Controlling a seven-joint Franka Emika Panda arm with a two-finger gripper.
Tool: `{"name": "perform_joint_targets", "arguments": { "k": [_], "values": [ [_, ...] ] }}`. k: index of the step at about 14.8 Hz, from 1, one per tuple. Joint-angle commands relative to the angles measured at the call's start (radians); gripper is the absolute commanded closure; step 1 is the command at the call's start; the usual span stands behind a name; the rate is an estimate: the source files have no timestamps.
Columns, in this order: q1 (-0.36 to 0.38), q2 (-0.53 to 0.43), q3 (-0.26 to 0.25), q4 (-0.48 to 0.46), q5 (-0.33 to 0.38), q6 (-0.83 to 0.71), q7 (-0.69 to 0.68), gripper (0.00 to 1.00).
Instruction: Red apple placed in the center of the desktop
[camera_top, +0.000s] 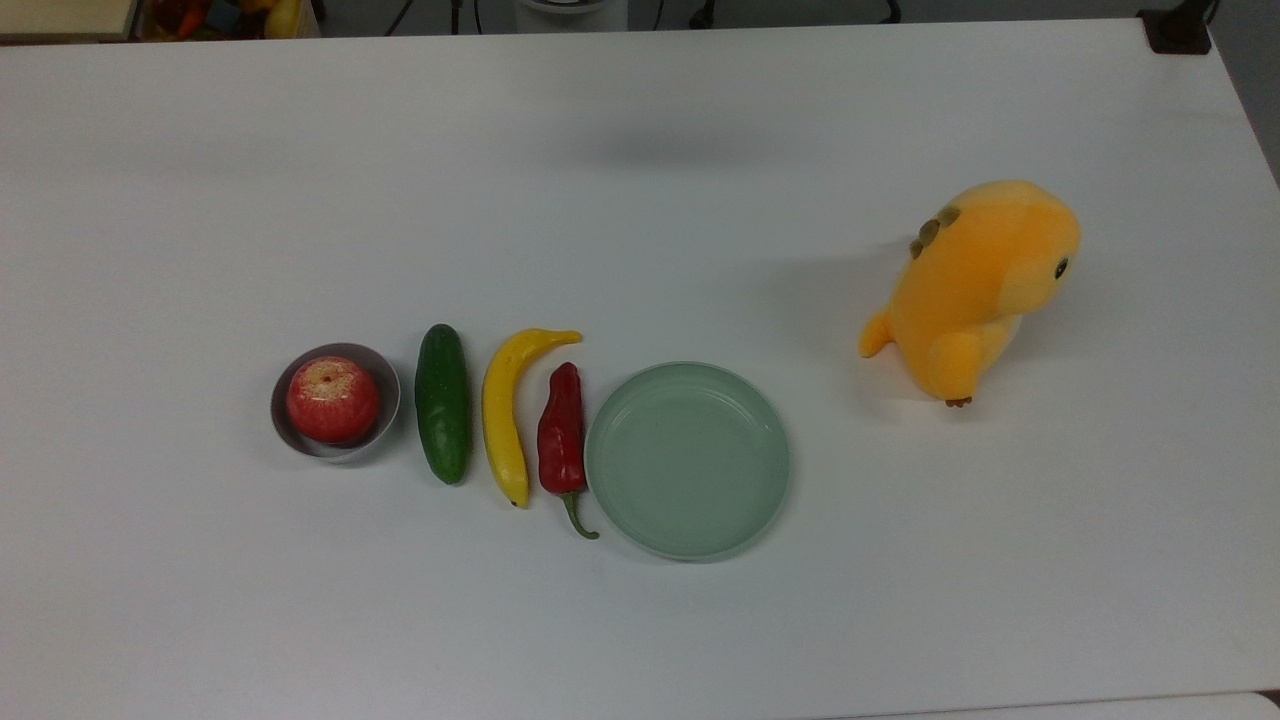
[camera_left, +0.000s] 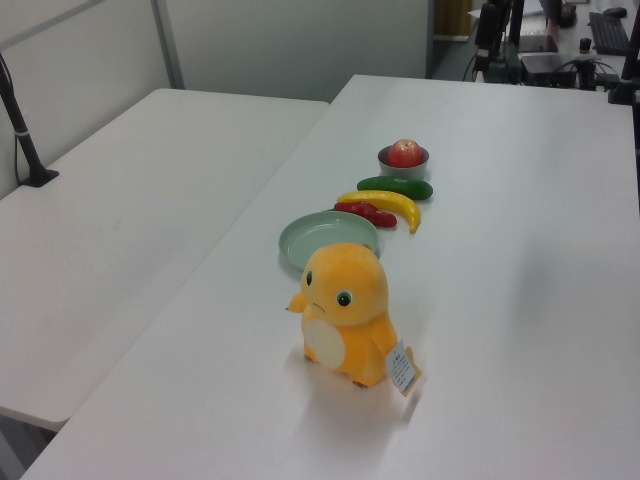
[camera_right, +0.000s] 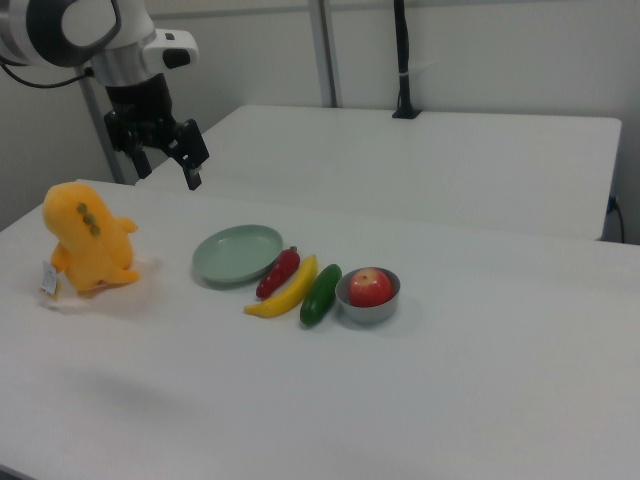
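Cucumber (camera_top: 442, 403), banana (camera_top: 508, 411), chili (camera_top: 561, 431) in row; green plate (camera_top: 688, 459) beside; orange plushie (camera_top: 972, 287) apart.

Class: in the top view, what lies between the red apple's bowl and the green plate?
Top view: cucumber, banana, red chili, in that order from bowl to plate.
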Motion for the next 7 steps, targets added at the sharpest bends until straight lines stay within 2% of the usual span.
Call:
{"name": "perform_joint_targets", "arguments": {
  "k": [1, 4, 7],
  "values": [
    [0.018, -0.01, -0.013, -0.042, 0.012, 0.028, -0.03, 0.0],
    [0.021, 0.007, -0.006, -0.051, 0.012, 0.029, -0.042, 0.0],
    [0.005, 0.112, -0.007, -0.004, 0.003, 0.134, -0.037, 0.0]
  ]
}}
